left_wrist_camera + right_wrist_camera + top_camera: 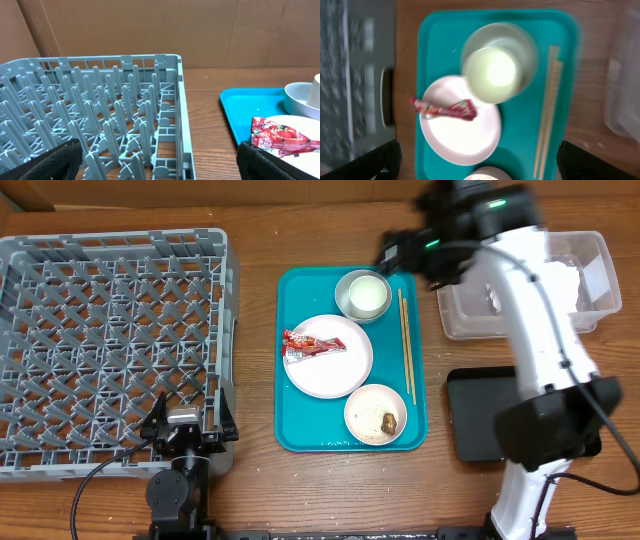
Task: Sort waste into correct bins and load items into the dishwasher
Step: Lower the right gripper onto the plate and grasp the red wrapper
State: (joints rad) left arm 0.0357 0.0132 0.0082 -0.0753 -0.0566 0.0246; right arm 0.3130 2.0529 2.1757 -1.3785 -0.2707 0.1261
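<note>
Cup [366, 294] near right tool [393, 252], arm stretched forward, jaws wide apart; left tool [190, 422] by rack [100, 330], jaws apart.

The right arm [530, 310] lies across the clear tub [590, 280] and the black tray [475, 415] and hides part of each. The right wrist picture is blurry: the dish rack [355, 75] is a grey smear, and the words on the snack wrapper [442, 108] cannot be read. There the right edge cuts off the tub and the bottom edge cuts off a small bowl [485, 176]. Of the right gripper [480, 170] only dark fingertips [365, 162] show, in the bottom corners. In the left wrist picture the right edge cuts off the plate [300, 156], the wrapper, another bowl [300, 97] and the cup [317, 85]. The white bits [375, 435] by the brown lump [387, 421] are too small to tell.
</note>
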